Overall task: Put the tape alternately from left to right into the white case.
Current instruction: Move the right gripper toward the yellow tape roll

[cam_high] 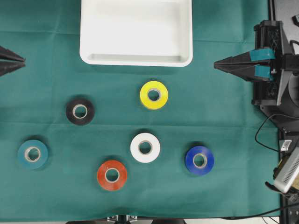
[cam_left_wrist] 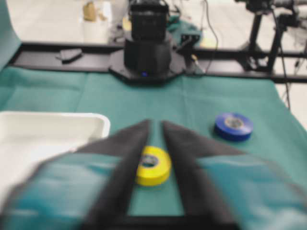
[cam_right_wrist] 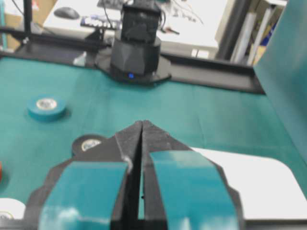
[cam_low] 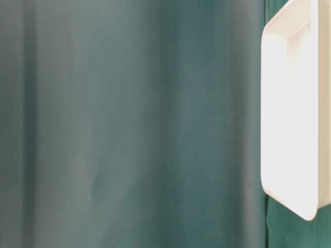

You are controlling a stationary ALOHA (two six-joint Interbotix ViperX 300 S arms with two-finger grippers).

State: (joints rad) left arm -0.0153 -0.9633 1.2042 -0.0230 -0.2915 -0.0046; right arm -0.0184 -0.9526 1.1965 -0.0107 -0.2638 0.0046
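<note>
Six rolls of tape lie flat and apart on the green cloth (cam_high: 224, 107), cores up for an easy pinch; the white case (cam_high: 135, 59) waits empty beyond the yellow roll (cam_high: 154, 94). My left gripper (cam_left_wrist: 156, 125) seems barely parted, my right gripper (cam_right_wrist: 142, 125) pressed together; both hold nothing.

the white case (cam_high: 135, 58) runs off the top edge overhead, and off the right edge in the table-level view, where the green cloth (cam_low: 129, 124) is a soft blur. the left hand (cam_high: 21, 61) shows only its tips. near the case, the wrist views' foreground pads are blurred.
</note>
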